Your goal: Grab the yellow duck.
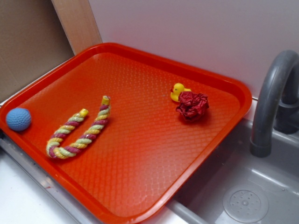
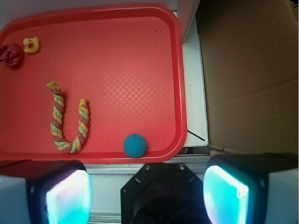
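Red plastic with a fine diamond pattern makes the tray (image 1: 140, 186), and the yellow duck (image 1: 178, 91) stands near its far edge, close to the white wall, touching or almost touching the dark red wrinkly ball (image 1: 192, 106) beside it. In the wrist view the tool (image 2: 145, 193) hangs outside the near rim of the tray, its two pads spread wide apart with nothing between them. From there the duck (image 2: 31, 45) lies in the far left corner of the picture — well apart from the tool, diagonally across the whole tray. The twisted rope toy (image 2: 67, 119) bends in a U shape between them on the left side, and the blue ball (image 2: 135, 145) rests just inside the near rim, directly ahead of the tool. I judge that the reach has not started yet. The coming move must go forward and to the left, and descend on the duck from the side away from the wrinkly ball — otherwise one pad could catch the ball too.
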`<state>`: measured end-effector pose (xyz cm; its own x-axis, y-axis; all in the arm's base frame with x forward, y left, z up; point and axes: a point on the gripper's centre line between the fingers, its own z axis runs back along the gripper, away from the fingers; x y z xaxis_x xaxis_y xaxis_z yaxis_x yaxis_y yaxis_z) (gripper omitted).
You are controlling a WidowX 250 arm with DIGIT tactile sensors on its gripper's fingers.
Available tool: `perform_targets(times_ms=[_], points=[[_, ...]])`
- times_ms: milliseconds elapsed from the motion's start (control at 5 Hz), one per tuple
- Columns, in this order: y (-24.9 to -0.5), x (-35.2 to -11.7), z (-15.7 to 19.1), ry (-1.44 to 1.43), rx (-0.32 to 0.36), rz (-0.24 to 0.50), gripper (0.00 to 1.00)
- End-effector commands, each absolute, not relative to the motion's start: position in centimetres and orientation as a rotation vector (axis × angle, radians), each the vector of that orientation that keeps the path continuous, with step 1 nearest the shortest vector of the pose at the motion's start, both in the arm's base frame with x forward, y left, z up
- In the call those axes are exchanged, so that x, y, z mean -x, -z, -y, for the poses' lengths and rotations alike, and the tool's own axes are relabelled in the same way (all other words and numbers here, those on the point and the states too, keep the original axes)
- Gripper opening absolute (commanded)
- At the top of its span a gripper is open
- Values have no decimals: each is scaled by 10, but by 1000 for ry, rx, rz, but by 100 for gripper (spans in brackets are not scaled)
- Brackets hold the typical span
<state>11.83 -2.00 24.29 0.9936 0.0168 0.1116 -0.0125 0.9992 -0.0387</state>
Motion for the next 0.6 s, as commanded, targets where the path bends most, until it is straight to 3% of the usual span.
perform_targets(times_ms=[0, 400], points=[[-243, -118, 20, -15, 38, 112, 100], [-232, -155, 97, 22, 201, 230, 100]])
